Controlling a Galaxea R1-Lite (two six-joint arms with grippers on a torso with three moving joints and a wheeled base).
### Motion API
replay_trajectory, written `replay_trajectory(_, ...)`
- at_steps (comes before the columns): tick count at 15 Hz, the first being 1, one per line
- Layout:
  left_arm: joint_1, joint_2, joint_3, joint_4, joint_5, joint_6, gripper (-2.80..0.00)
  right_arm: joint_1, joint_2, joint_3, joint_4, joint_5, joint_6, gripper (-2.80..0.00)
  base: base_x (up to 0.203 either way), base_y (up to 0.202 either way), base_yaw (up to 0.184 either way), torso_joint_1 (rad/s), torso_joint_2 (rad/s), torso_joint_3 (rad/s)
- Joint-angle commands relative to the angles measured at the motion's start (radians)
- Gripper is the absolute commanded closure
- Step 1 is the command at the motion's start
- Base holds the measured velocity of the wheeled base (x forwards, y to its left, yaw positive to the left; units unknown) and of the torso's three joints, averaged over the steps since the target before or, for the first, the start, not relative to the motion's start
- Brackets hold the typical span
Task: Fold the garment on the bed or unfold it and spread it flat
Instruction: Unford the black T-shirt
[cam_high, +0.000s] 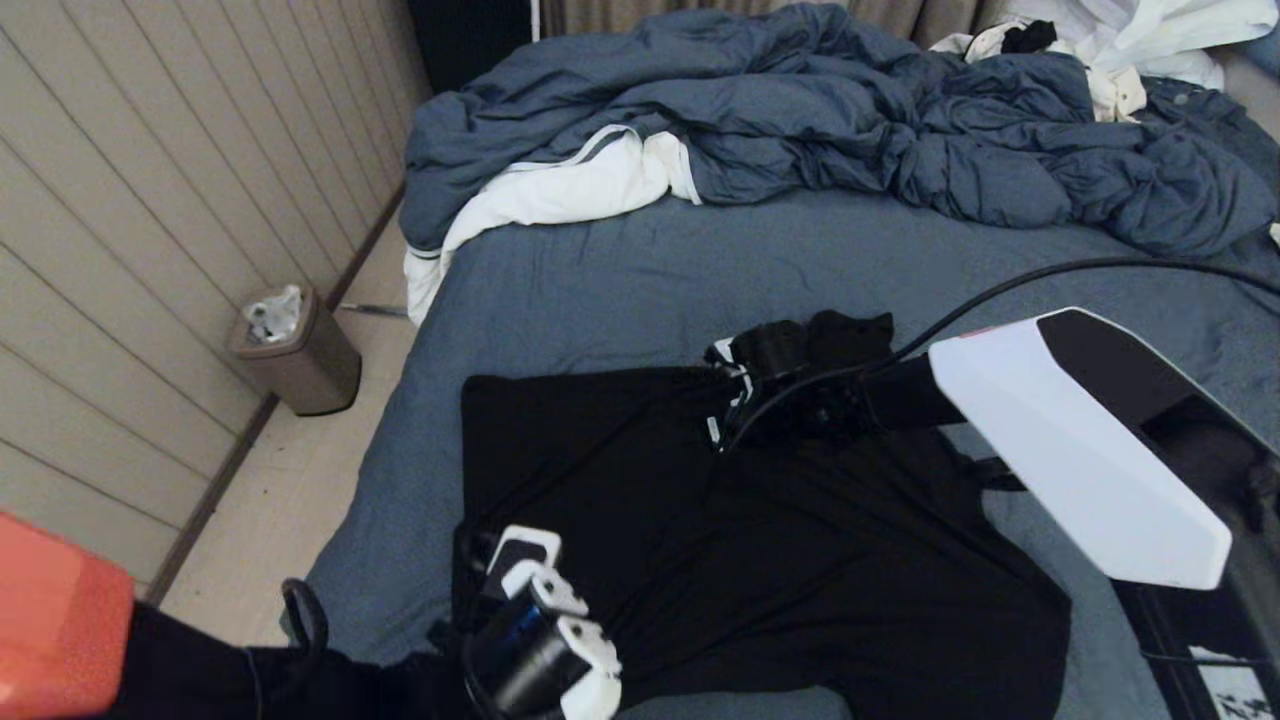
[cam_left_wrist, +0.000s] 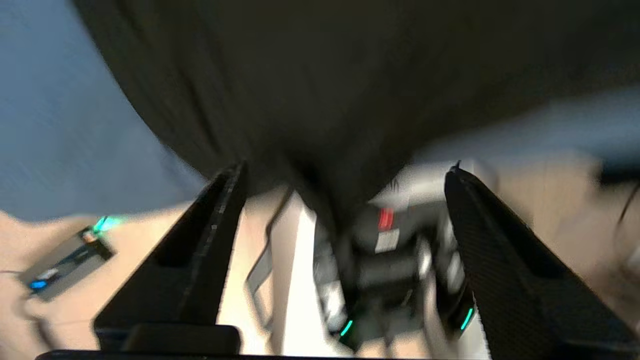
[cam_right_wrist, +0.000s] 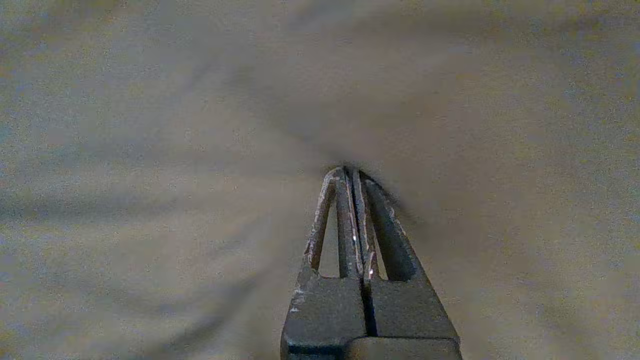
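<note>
Left gripper (cam_left_wrist: 345, 170) at the garment's (cam_high: 760, 530) near left corner, fingers (cam_left_wrist: 210, 240) spread wide, gripping nothing. Black garment spread on the near part of the bed (cam_high: 620, 270). Right gripper (cam_right_wrist: 352, 172) at its far edge, fingers pinched on cloth.

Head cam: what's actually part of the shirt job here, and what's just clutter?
Part of the job:
- black T-shirt, spread on the bed
- bed, slate-blue sheet
- left gripper, fingers open at the shirt's near edge
- right gripper, fingers shut on the shirt's fabric

Lying about:
- rumpled blue duvet
- white clothes pile
- waste bin on the floor by the wall
</note>
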Motion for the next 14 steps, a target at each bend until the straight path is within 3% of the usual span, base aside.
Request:
replay_trajectory(1, 0.151, 0.01, -0.149, 0.003, -0.037, 0.01, -2.8, -0.052, -0.031, -0.056, 0.006, -0.001, 0.023, 0.0, 0.0, 0.0, 0.0, 0.0, 0.0, 0.0)
replay_trajectory(3, 0.271, 0.014, -0.27, 0.034, -0.071, 0.019, -2.8, -0.11, -0.064, -0.088, 0.036, 0.0, 0.039, 0.0, 0.0, 0.0, 0.0, 0.0, 0.0, 0.0)
replay_trajectory(5, 0.361, 0.017, -0.306, 0.055, -0.099, 0.022, -2.8, -0.16, -0.088, -0.136, 0.082, 0.0, 0.042, 0.0, 0.0, 0.0, 0.0, 0.0, 0.0, 0.0)
replay_trajectory(8, 0.482, 0.098, -0.434, 0.073, -0.19, 0.037, -2.8, -0.231, -0.062, -0.224, 0.111, 0.001, 0.041, 0.0, 0.0, 0.0, 0.0, 0.0, 0.0, 0.0)
replay_trajectory(10, 0.532, 0.166, -0.526, 0.103, -0.212, 0.048, -2.8, -0.252, -0.03, -0.236, 0.102, 0.002, 0.039, 0.0, 0.0, 0.0, 0.0, 0.0, 0.0, 0.0)
replay_trajectory(14, 0.554, 0.264, -0.633, 0.106, -0.217, 0.069, -2.8, -0.298, 0.02, -0.238, -0.034, 0.0, 0.034, 0.0, 0.0, 0.0, 0.0, 0.0, 0.0, 0.0)
